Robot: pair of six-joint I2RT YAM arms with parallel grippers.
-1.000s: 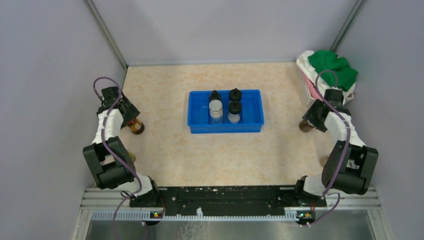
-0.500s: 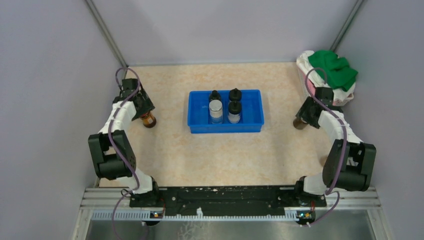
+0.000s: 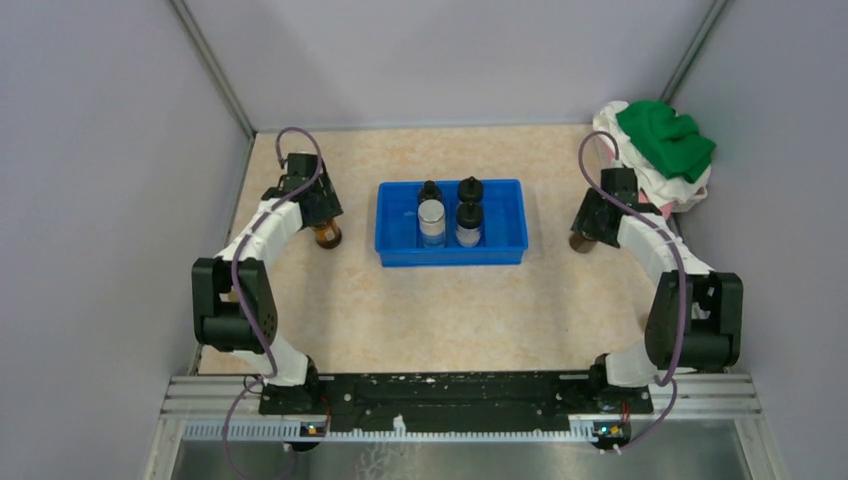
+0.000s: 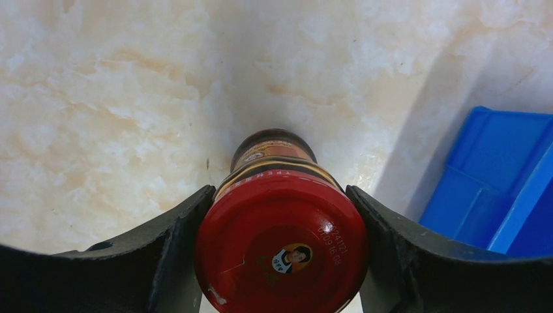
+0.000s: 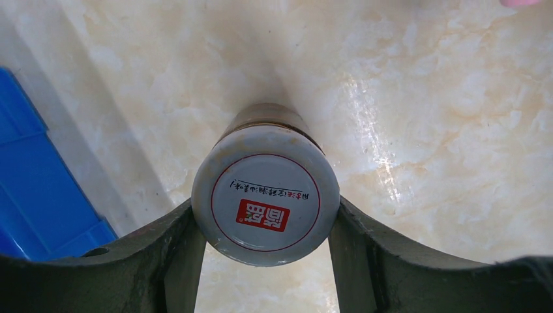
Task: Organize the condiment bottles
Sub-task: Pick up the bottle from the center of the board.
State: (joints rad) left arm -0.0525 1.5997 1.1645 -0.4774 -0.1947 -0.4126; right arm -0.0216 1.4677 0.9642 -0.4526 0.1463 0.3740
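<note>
In my left wrist view, the left gripper [image 4: 279, 212] is clamped on the red-lidded jar [image 4: 280, 254], with one finger pressed against each side of the lid. The finger bases run off the bottom edge. The jar's body is mostly hidden beneath its lid, and I cannot tell whether its base touches the table [image 4: 98, 98].

The right gripper [image 5: 264, 215] grips the white-lidded jar [image 5: 266, 203] in the same way. The lid print is too small to read.

From overhead, the red-lidded jar is near the blue tray [image 3: 452, 258] at its 9 o'clock and the white-lidded jar near its 3 o'clock. Both are apart from the tray and partly covered by the wrists. Four bottles [image 3: 432, 222] stand in the tray's middle, in two rows.

At 2 o'clock lies a cloth pile [image 3: 665, 140], green on top; its lower layers are hard to make out.
</note>
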